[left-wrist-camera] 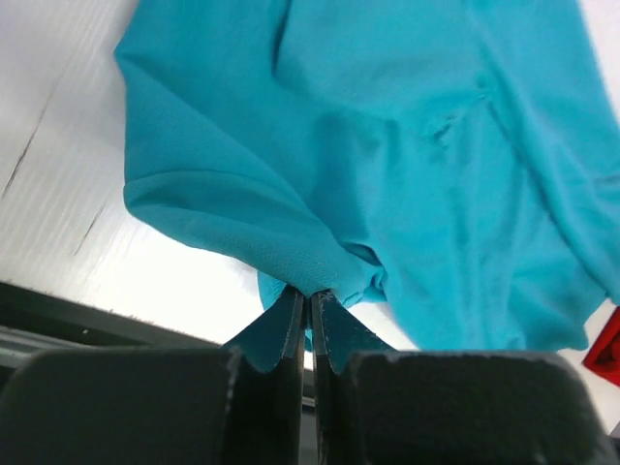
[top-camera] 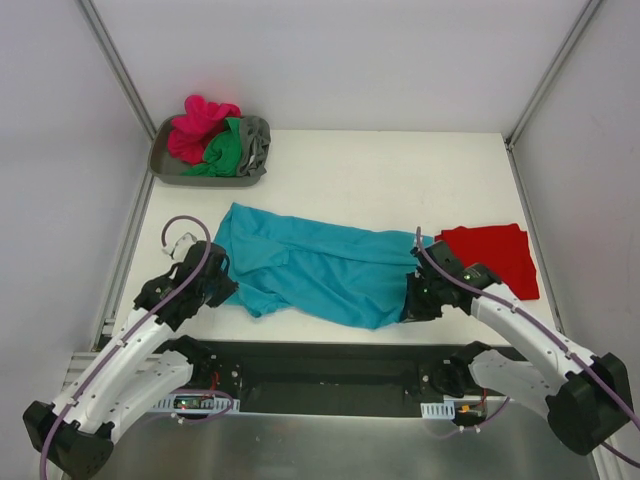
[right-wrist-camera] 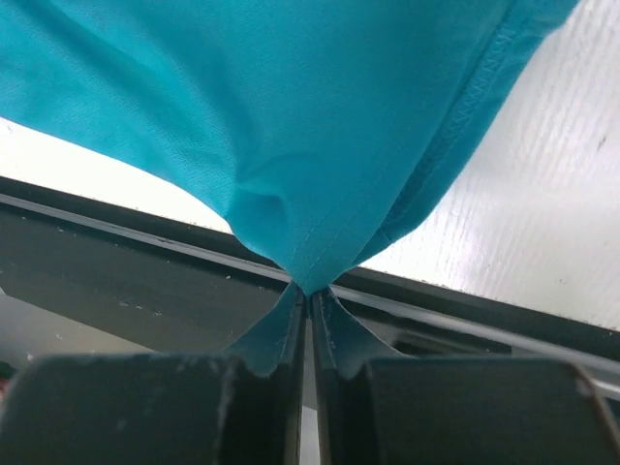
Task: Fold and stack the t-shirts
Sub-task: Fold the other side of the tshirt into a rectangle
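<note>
T-shirt (top-camera: 320, 270) in left tool (left-wrist-camera: 308, 298), right tool (right-wrist-camera: 308, 294) (hems, apparently)

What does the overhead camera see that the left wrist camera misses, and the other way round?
Only overhead: the tray holding a pink shirt, a green shirt and a grey shirt, plus the right pincer. Only the left wrist: the left pincer shut on a fold of cloth, close up. Both: the teal shirt, the red shirt and the table.
</note>
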You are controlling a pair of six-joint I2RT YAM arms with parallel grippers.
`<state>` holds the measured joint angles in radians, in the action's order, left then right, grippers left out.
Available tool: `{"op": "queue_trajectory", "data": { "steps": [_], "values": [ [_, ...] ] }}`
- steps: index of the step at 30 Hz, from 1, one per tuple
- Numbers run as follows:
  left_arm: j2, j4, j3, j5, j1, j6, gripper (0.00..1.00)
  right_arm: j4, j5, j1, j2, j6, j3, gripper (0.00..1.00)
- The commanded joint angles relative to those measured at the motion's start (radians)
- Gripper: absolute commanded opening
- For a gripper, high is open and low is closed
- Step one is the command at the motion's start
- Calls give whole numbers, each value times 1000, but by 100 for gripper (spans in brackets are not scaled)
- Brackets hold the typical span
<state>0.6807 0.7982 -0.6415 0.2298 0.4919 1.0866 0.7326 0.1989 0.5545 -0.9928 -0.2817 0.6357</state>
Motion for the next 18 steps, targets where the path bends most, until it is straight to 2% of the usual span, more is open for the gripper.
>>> {"op": "queue_trajectory", "data": {
  "steps": [1, 6, 11, 18],
  "values": [
    [43, -106, -75, 78, 10, -62, 0, 102, -15, -10, 46, -54, 41, 8],
    [167, -235, -142, 124, 10, -122, 0, 82, -70, -73, -9, -33, 113, 7],
    [348, -290, -248, 147, 8, -183, 0, 5, -9, -160, -95, 6, 165, 6],
    [574, -355, -383, 148, -38, -235, 0, -24, -10, -249, -193, 47, 216, 6]
  ]
}}
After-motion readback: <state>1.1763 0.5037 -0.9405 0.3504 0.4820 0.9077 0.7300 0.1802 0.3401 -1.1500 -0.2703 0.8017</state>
